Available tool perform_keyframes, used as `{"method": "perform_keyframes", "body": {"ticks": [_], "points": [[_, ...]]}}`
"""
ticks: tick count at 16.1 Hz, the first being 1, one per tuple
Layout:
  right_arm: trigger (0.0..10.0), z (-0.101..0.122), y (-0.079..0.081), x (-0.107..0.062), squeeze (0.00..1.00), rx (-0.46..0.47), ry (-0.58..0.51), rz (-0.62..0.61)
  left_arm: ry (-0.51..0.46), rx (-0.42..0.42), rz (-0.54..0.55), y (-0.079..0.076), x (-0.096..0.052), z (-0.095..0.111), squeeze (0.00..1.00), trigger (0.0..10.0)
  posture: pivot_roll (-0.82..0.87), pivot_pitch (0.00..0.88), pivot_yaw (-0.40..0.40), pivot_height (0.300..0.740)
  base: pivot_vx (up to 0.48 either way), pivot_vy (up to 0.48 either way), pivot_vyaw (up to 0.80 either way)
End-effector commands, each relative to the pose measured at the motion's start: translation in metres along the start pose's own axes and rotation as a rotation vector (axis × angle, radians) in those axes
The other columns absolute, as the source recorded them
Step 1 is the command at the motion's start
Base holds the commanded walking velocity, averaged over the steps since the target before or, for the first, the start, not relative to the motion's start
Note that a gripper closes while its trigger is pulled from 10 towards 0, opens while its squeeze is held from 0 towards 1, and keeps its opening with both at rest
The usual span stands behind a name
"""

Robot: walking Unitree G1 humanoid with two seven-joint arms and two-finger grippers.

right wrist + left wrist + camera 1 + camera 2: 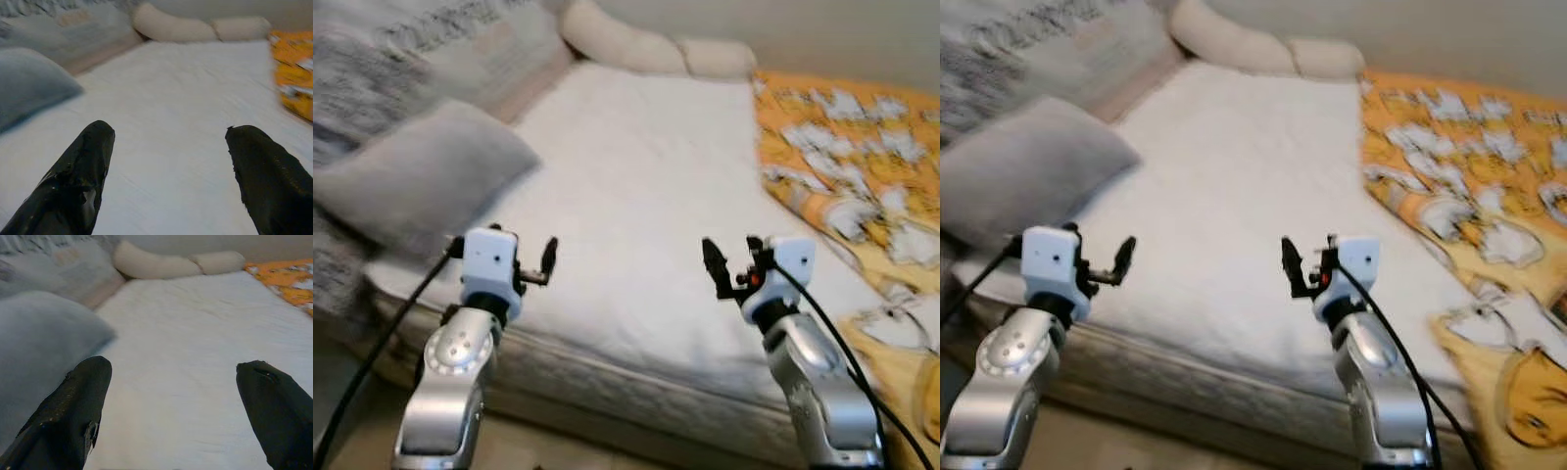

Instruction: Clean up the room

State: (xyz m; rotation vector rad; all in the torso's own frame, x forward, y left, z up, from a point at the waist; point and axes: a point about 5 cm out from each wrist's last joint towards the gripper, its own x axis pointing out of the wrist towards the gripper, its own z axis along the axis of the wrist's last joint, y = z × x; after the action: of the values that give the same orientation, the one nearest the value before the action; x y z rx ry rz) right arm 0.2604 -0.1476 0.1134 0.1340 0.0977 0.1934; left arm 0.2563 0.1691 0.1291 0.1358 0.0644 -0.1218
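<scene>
Both arms are reaching out over the near edge of the bed (pixel 636 196), left tool (pixel 544 266) and right tool (pixel 729 269) gaping empty, likely readying to tidy the grey pillow (pixel 421 176) at ten o'clock or orange blanket (pixel 842 147) at two.

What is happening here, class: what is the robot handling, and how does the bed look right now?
The robot stands at the foot of a bed with a bare white top. Its left end effector and right end effector are raised over the near edge, both open and holding nothing. A grey pillow lies at the robot's left, two cream pillows at the far end, and an orange patterned blanket is spread out along the right.
</scene>
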Motion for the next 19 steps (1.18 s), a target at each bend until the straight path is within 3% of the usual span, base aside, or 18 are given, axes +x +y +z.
{"method": "perform_keyframes", "body": {"ticks": [1,4,8,19], "points": [[10.0,0.0021,-0.0049,-0.0011,0.00,-0.012,0.004,-0.020,-0.007,0.002,-0.022,-0.0058,0.0017,0.0035,0.55,10.0,0.00,0.000,-0.006,0.740,0.000,-0.450,0.00],[10.0,0.0029,-0.0063,-0.0006,0.00,-0.042,-0.004,-0.026,-0.007,0.016,-0.030,-0.0055,0.0025,0.0040,0.55,10.0,-0.01,0.000,-0.005,0.740,0.000,-0.447,0.00],[10.0,-0.0004,-0.0045,0.0007,0.00,0.018,0.020,-0.030,0.000,0.026,-0.037,-0.0037,0.0028,0.0023,0.56,10.0,-0.02,0.000,0.008,0.740,0.000,-0.446,0.00],[10.0,-0.0043,0.0000,0.0084,0.00,0.003,0.052,0.029,-0.002,0.027,-0.038,-0.0024,0.0107,0.0016,0.55,10.0,-0.04,0.000,0.014,0.740,0.000,-0.428,0.05]]}}
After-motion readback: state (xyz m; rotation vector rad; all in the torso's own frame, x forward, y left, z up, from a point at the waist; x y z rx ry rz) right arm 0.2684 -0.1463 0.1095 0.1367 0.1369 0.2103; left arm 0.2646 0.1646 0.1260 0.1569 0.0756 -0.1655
